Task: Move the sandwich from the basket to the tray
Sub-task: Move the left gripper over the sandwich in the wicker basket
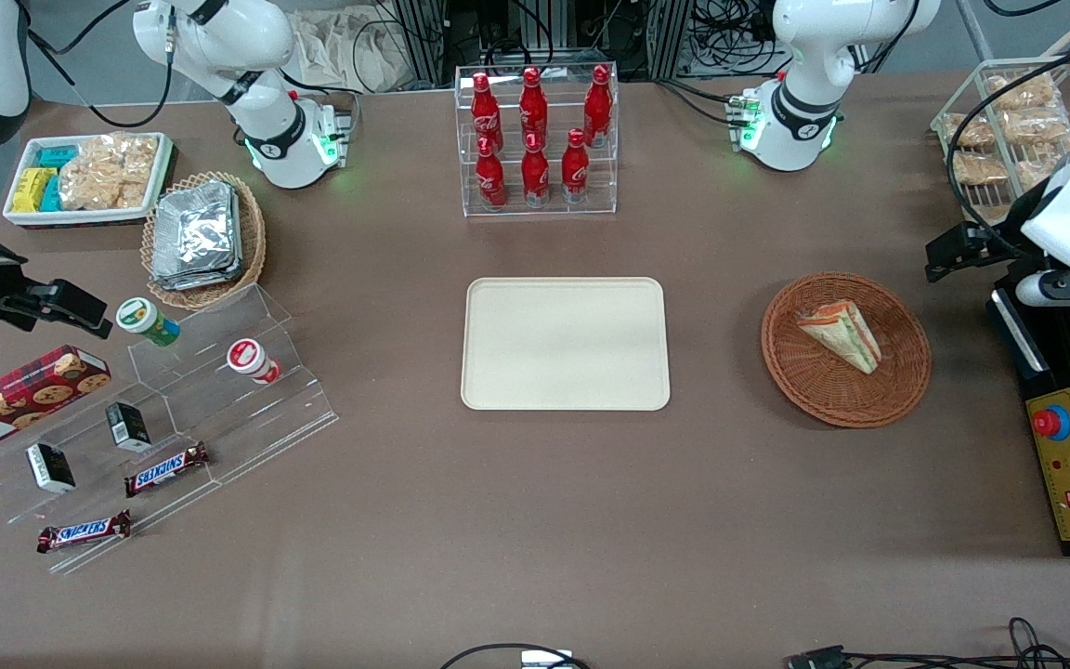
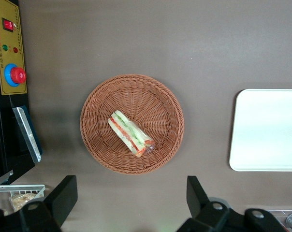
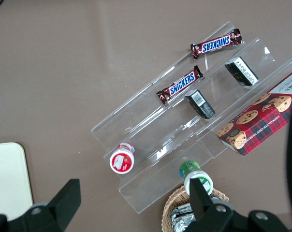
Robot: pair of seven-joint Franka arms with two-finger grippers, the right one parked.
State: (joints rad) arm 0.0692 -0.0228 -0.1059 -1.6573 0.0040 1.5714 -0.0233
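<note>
The sandwich (image 1: 841, 334) (image 2: 131, 133), a clear-wrapped triangular wedge with orange and green layers, lies inside the round reddish-brown wicker basket (image 1: 897, 390) (image 2: 97, 96). The cream tray (image 1: 565, 343) (image 2: 267, 129) sits bare at the table's middle, beside the basket toward the parked arm's end. My left gripper (image 1: 959, 251) (image 2: 130, 199) hangs high above the table, off the basket's rim toward the working arm's end. Its fingers (image 2: 64, 193) stand wide open with nothing between them, only bare tabletop below.
A black control box with a red stop button (image 1: 1051, 423) (image 2: 15, 75) lies close to the basket at the working arm's end. A wire rack of packed snacks (image 1: 1009, 130) stands farther from the front camera. A clear rack of red bottles (image 1: 535, 139) stands farther back than the tray.
</note>
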